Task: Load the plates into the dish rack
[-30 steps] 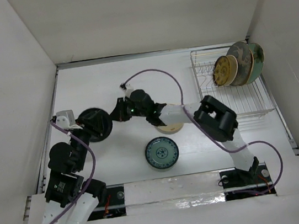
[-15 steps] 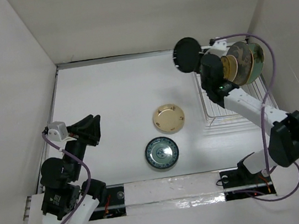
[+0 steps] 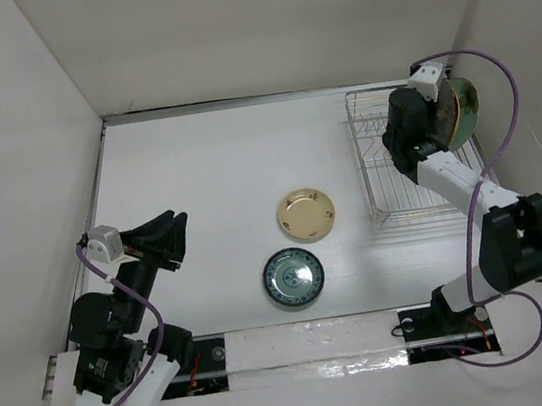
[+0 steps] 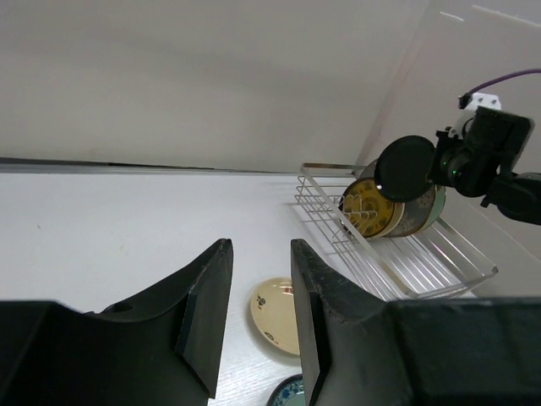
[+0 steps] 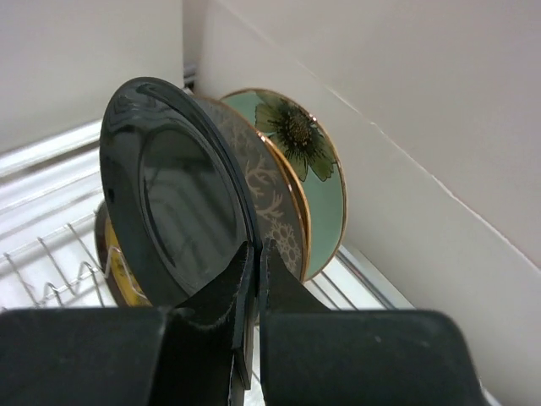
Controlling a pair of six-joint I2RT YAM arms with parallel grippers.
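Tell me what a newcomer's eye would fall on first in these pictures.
The right gripper is clamped on the rim of a glossy black round plate, holding it upright beside patterned plates standing in the silver wire dish rack at the far right. A cream round plate and a blue-green patterned plate lie flat left of the rack.

Top view: we look down from high behind, whole surface (image 3: pixel 206 172) seen. Left wrist: we sit low, facing far across toward dish rack (image 4: pixel 423 262) at frame right. Right wrist: we sit close against black plate (image 5: pixel 169 203). Dish rack shared by all three.
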